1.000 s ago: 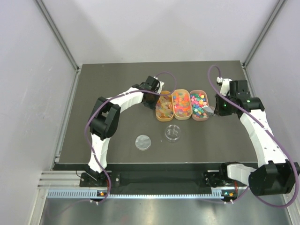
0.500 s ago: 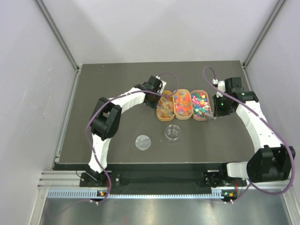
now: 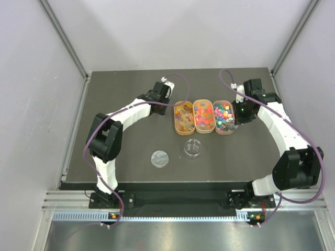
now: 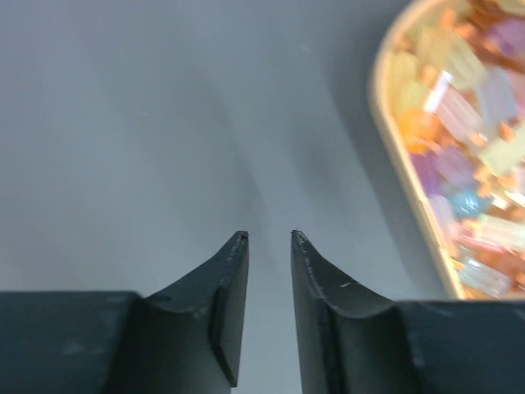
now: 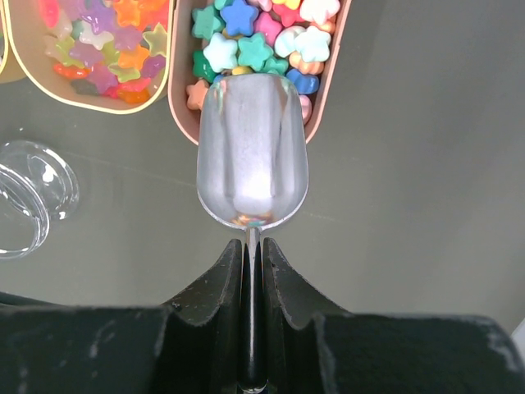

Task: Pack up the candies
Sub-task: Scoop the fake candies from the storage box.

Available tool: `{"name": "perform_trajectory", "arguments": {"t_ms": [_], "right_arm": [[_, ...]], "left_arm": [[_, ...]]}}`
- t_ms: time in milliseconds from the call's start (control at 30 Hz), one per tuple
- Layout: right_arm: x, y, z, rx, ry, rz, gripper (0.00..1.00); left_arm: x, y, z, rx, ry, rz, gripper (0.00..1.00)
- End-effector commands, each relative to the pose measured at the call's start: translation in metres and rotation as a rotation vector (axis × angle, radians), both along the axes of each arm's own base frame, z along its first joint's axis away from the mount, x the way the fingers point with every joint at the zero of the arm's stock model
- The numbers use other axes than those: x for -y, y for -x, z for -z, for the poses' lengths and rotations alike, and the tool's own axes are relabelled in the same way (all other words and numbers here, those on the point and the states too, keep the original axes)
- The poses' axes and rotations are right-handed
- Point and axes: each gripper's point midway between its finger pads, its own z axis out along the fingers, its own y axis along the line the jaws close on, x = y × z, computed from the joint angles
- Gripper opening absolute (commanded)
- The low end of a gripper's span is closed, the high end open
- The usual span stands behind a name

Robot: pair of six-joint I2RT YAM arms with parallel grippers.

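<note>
Hovering at candies: scoop clamped in right tool; steep entry may tip tray, spilling. Left tool slightly apart, empty.

On the dark table three orange oval trays stand touching in a row: the left tray, middle tray and right tray. A metal scoop has its front edge over the right tray's near end. Nearer, a clear round dish sits just beside the trays, its lid lying apart to its left.
</note>
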Motion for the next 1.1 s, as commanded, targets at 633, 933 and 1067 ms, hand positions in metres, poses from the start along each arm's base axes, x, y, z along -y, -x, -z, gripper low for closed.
{"name": "perform_trajectory", "arguments": {"t_ms": [633,933,1067], "right_arm": [[-0.004,0.016,-0.027,0.071,0.035,-0.073,0.0],[-0.001,0.019,-0.013,0.033,0.036,-0.061,0.0],[0.0,0.022,-0.002,0.005,0.04,-0.055,0.0]], "left_arm": [[-0.011,-0.057,-0.05,0.168,0.053,-0.061,0.34],[-0.017,-0.051,-0.044,0.154,0.041,-0.07,0.34],[-0.018,-0.051,-0.045,0.155,0.04,-0.072,0.34]]}}
